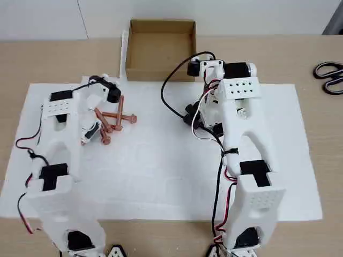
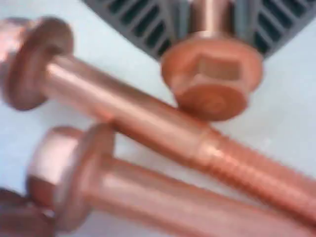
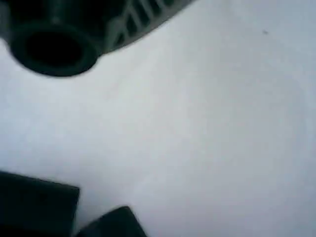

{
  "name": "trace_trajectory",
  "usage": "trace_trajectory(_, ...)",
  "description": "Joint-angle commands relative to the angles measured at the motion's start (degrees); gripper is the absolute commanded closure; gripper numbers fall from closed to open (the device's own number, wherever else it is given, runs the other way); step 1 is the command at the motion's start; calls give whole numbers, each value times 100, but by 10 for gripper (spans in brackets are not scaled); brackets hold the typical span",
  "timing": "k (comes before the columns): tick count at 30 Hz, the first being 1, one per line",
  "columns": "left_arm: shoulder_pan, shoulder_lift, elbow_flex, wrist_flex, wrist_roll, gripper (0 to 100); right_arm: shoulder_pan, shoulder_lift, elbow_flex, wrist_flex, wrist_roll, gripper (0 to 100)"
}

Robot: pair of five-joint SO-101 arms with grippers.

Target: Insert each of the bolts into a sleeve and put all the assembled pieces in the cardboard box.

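Observation:
Several copper bolts lie in a heap on the white sheet, left of centre. My left gripper is down at the heap's near edge. Up close it is shut on a bolt, whose shaft runs up between the ribbed pads with the hexagonal head facing the camera. Two more bolts lie just under it. My right gripper sits low, right of centre, and holds a black sleeve against its ribbed finger. More black sleeves rest on the sheet close by. The cardboard box stands open at the back.
Scissors lie on the wooden table at the far right. A black cable loops from the right arm towards the box. The sheet between the two arms is bare.

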Motion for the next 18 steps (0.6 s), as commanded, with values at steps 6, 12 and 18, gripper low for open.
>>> trace_trajectory(6, 70, 70, -224, 220, 299, 995, 13, -426, -149, 101, 35, 995)
trace_trajectory(12, 62, 70, -1288, 1231, 519, 995, 13, -435, -149, 101, 35, 995)
trace_trajectory(18, 53, 70, -2651, 2338, 712, 995, 22, -444, -176, 101, 44, 995)
